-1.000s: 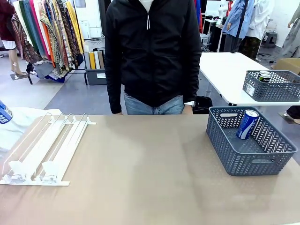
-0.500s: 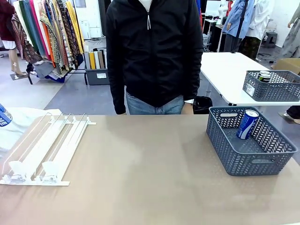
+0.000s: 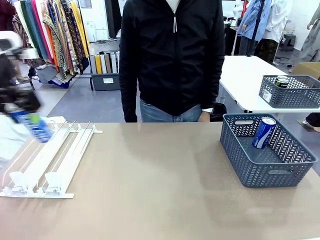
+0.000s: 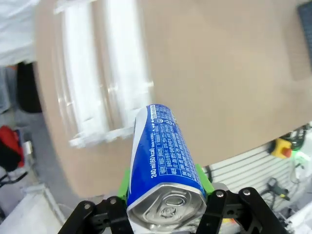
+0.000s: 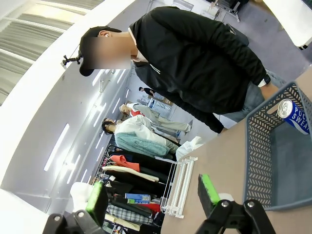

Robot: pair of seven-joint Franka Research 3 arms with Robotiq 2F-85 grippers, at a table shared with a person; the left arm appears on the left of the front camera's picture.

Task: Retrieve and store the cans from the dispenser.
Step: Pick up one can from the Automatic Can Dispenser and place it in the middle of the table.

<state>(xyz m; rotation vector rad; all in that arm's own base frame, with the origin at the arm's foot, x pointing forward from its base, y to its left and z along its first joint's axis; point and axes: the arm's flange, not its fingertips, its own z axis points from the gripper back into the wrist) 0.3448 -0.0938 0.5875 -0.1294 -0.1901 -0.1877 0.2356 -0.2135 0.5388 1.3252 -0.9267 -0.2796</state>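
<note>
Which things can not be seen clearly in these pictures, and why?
- Front view: the left gripper and its blue can are motion-blurred.
- Left wrist view: the dispenser is blurred; the can partly hides the green pads.

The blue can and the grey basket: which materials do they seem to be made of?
The blue can, clamped in the left hand, looks like thin metal: shiny silver top with a pull tab, glossy printed wall. The grey basket looks like matte moulded plastic, judging by its openwork mesh walls.
</note>
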